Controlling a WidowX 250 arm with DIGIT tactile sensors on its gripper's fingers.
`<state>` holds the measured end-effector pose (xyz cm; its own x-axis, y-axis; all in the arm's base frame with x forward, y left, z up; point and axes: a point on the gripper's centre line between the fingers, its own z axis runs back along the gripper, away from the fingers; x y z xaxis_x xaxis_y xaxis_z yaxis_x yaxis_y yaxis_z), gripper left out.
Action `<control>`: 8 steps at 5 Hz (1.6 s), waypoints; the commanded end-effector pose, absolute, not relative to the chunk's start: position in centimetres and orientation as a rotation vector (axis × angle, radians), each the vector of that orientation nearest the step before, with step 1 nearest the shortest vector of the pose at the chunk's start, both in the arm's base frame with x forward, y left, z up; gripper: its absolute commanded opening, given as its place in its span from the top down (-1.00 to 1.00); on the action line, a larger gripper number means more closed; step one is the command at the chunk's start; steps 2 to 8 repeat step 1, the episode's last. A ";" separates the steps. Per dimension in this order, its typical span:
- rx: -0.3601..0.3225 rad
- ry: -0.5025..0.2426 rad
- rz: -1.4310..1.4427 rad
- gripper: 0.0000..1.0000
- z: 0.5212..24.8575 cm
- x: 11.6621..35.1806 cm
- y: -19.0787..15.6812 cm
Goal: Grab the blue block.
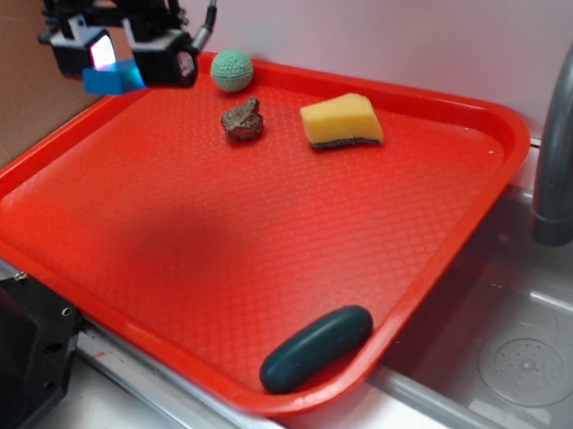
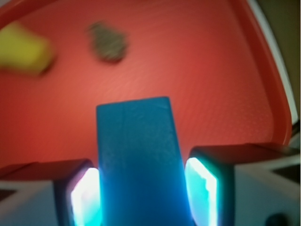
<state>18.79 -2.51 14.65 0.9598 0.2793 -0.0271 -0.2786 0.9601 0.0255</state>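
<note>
My gripper [image 1: 125,66] hangs above the far left corner of the red tray [image 1: 116,219]. It is shut on the blue block [image 1: 114,78], which is lifted off the tray. In the wrist view the blue block [image 2: 138,160] fills the gap between the two glowing pads [image 2: 87,197], and both sides of the jaws press against it. The tray floor lies well below it.
A green knitted ball [image 1: 232,70], a brown rock [image 1: 243,121] and a yellow sponge [image 1: 341,121] lie at the tray's far side. A dark green oblong piece [image 1: 316,347] lies at the near edge. A grey faucet [image 1: 561,140] and sink stand at the right.
</note>
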 end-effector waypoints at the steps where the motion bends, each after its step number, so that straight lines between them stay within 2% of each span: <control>1: -0.076 0.011 0.132 1.00 19.4 15.8 -1.8; 8: -0.076 0.011 0.132 1.00 19.4 15.8 -1.8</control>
